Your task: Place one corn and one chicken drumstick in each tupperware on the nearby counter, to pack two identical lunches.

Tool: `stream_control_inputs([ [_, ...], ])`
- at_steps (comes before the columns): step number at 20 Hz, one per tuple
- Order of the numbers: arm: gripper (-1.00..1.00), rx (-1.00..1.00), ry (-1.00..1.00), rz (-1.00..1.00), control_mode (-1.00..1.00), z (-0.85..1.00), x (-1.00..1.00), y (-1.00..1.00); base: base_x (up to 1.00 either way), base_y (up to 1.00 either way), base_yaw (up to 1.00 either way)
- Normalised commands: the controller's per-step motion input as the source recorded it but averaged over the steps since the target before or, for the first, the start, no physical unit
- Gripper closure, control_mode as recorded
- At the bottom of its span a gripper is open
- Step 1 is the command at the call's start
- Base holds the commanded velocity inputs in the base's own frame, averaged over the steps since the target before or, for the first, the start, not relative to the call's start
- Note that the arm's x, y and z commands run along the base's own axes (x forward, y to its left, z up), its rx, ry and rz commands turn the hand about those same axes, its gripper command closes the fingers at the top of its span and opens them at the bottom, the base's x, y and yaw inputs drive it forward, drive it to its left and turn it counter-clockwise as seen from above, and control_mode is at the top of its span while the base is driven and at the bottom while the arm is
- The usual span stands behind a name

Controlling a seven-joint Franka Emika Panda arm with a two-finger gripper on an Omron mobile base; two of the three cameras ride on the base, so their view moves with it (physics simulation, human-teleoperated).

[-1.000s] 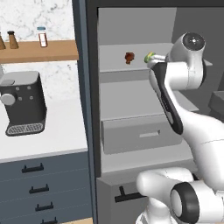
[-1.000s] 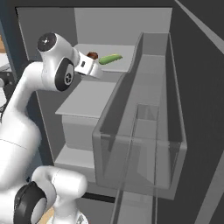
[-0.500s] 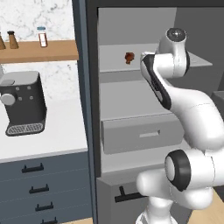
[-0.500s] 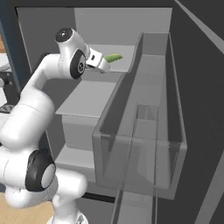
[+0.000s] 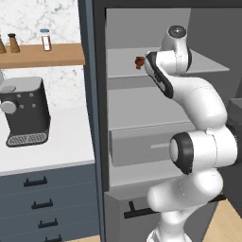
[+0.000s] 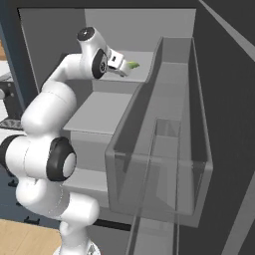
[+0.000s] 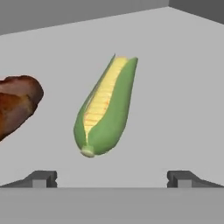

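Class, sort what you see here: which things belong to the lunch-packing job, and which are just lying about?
Belong to the job:
- husked corn, lying on the fridge shelf
- dark drumstick, beside it
- open gripper, facing the corn
- white counter

Just lying about:
- coffee machine
- shakers on the wooden shelf

— What sort of place is this?
— A kitchen: an open fridge (image 5: 156,113) with shelves around the hand (image 6: 123,67), and beside it a coffee machine (image 5: 26,111) on a white tabletop (image 5: 52,151) over dark drawers (image 5: 45,203).
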Motion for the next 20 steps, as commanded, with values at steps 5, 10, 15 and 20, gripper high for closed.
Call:
stream_control_inputs([
  [5, -1.0, 0.0, 0.0, 0.0, -1.0, -0.19, 0.7, -0.11, 0.0, 0.0, 0.0],
  [10, -1.0, 0.0, 0.0, 0.0, -1.0, -0.09, 0.64, -0.07, 0.0, 0.0, 0.0],
  [15, -1.0, 0.0, 0.0, 0.0, -1.0, -0.22, 0.45, -0.08, 0.0, 0.0, 0.0],
  [20, -1.0, 0.0, -0.04, 0.0, -1.0, -0.41, 0.27, -0.27, 0.0, 0.0, 0.0],
])
